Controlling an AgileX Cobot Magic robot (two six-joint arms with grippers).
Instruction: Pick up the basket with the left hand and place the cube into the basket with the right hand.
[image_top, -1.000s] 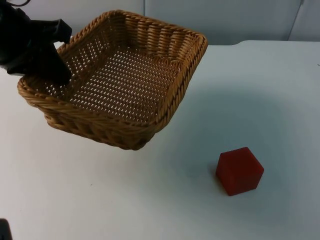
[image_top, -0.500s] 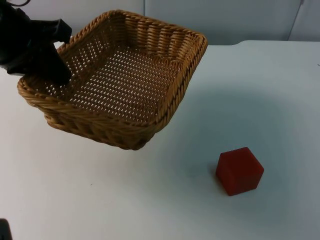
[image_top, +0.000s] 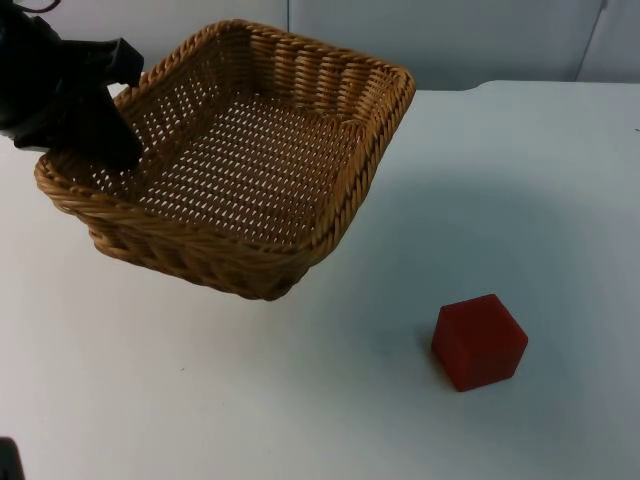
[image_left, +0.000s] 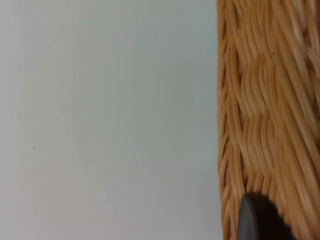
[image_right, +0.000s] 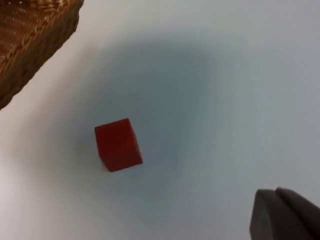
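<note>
A woven wicker basket (image_top: 205, 255) sits at the table's back left, its left side raised and casting a shadow. My left gripper (image_top: 112, 140) is shut on the basket's left rim, with one finger inside the wall. The left wrist view shows that rim (image_left: 265, 100) up close, with a black fingertip (image_left: 257, 220) against it. A red cube (image_top: 479, 341) rests on the white table at the front right, well apart from the basket. In the right wrist view the cube (image_right: 118, 144) lies below my right gripper (image_right: 285, 215), which hangs above the table to one side of it. A basket corner (image_right: 30, 40) shows there too.
The grey partition wall (image_top: 450, 40) closes off the back of the table. Bare white table top (image_top: 250, 390) stretches between the basket and the cube and along the front.
</note>
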